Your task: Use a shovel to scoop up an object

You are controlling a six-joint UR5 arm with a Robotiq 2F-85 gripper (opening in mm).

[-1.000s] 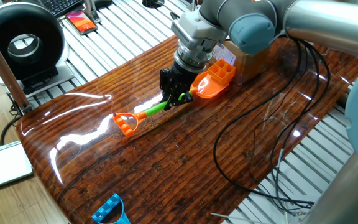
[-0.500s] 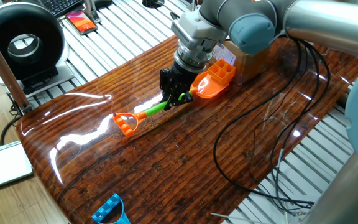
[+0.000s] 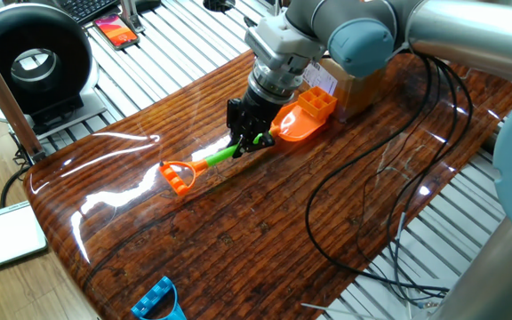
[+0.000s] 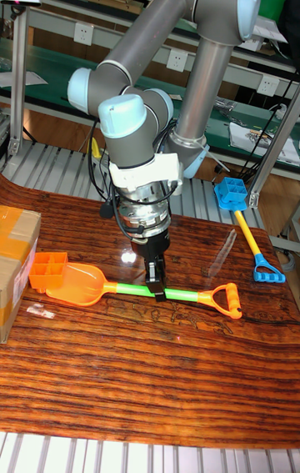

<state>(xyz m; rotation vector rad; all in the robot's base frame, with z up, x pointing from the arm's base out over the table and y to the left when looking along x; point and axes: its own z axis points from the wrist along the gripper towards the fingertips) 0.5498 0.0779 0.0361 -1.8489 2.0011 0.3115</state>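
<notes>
The shovel lies along the wooden table, with its orange blade (image 3: 293, 124) (image 4: 77, 285), green shaft (image 3: 220, 156) (image 4: 129, 289) and orange loop end (image 3: 179, 177) (image 4: 225, 300). My gripper (image 3: 249, 140) (image 4: 157, 290) points down at a slant and is shut on the green shaft, close behind the blade. The object, a small orange grid block (image 3: 319, 101) (image 4: 47, 269), sits at the blade's front edge, touching it. Its other side rests against a cardboard box. The fingertips themselves are partly hidden by the shaft.
A brown cardboard box (image 3: 356, 84) (image 4: 17, 260) stands right behind the block. A blue toy shovel (image 3: 159, 300) (image 4: 232, 193) lies at the table's edge. Black cables (image 3: 363, 204) trail across the table. A black ring-shaped device (image 3: 32, 62) stands beyond the far corner.
The gripper and the shovel have shifted very slightly toward the loop end. The block has not visibly moved.
</notes>
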